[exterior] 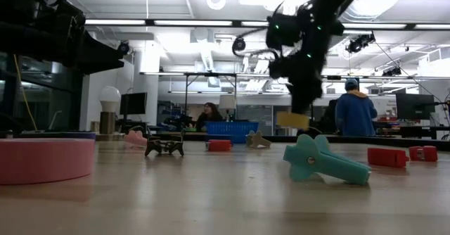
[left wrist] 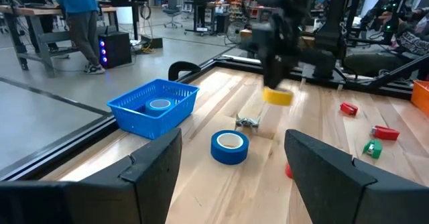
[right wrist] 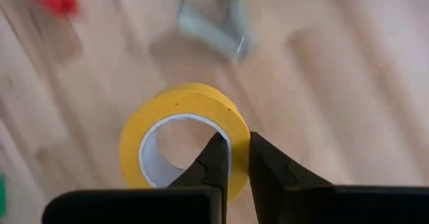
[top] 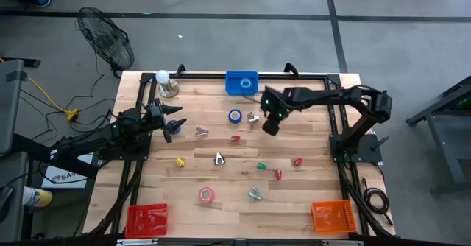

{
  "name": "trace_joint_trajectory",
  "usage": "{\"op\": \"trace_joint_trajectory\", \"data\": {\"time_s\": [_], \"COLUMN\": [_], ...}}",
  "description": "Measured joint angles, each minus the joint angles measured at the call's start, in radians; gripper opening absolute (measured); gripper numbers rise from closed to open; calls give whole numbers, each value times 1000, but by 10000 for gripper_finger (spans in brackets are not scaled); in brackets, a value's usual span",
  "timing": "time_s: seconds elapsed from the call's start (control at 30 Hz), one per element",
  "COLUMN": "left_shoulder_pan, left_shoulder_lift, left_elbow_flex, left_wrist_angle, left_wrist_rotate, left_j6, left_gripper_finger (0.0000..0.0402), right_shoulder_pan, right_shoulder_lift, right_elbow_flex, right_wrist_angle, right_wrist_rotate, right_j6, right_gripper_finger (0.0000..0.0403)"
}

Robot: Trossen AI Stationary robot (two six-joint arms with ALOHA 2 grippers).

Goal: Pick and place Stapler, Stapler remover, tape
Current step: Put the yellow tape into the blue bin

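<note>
High view. Right gripper (top: 270,125): over the far middle of the wooden table (top: 221,202), between a blue tape roll (top: 235,116) and a metal staple remover (top: 253,117) on one side and the table's right half on the other. The blue basket (top: 241,82) sits at the far edge, just beyond this arm's wrist, and probably receives the roll. Left gripper (top: 171,123): waiting at the left side, fingers spread wide, nothing held. A pinkish-red tape roll (top: 207,195) lies near the front edge, well apart from both arms.

Low view. Yellow tape roll (exterior: 292,119): hanging clear of the table top under the right gripper (exterior: 304,101), its ring seen edge-on, roughly level. A teal stapler-like piece (exterior: 325,161) lies on the wood below and in front.

Left wrist view. Yellow tape roll (left wrist: 277,96): lifted, nearer the right arm by far; the blue basket (left wrist: 155,106), already holding one blue roll (left wrist: 159,104), lies to its far side. A second blue roll (left wrist: 230,147) rests on the table between.

Right wrist view. Fingers (right wrist: 216,158): closed tight on the wall of the yellow tape roll (right wrist: 181,117), one inside the open centre, one outside. The ring's axis runs roughly along the fingers; a ring has no long axis to align.
</note>
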Motion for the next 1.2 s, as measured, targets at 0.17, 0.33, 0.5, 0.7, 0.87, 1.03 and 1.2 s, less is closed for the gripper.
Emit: {"op": "trace_joint_trajectory", "data": {"time_s": [0.17,0.33,0.5,0.7,0.87,1.03,1.2], "left_shoulder_pan": [0,0,0,0,0,0,0], "left_shoulder_lift": [0,0,0,0,0,0,0], "left_elbow_flex": [0,0,0,0,0,0,0], "left_wrist_angle": [0,0,0,0,0,0,0], "left_wrist_rotate": [0,0,0,-1,-1,-2,-2], "left_j6": [0,0,0,0,0,0,0], "left_gripper_finger": [262,262,262,262,262,262,262], "right_shoulder_pan": [-63,-121,-173,-200,-223,-250,-270], "right_shoulder_lift": [0,0,41,219,373,522,642], "right_elbow_flex": [88,134,197,383,601,784,905], "right_wrist_angle": [80,201,264,209,118,29,-19], "right_wrist_rotate": [19,19,-20,-68,-73,-76,-83], "right_j6": [-92,-204,-286,-369,-449,-498,-519], "right_gripper_finger": [26,26,26,26,26,26,26]}}
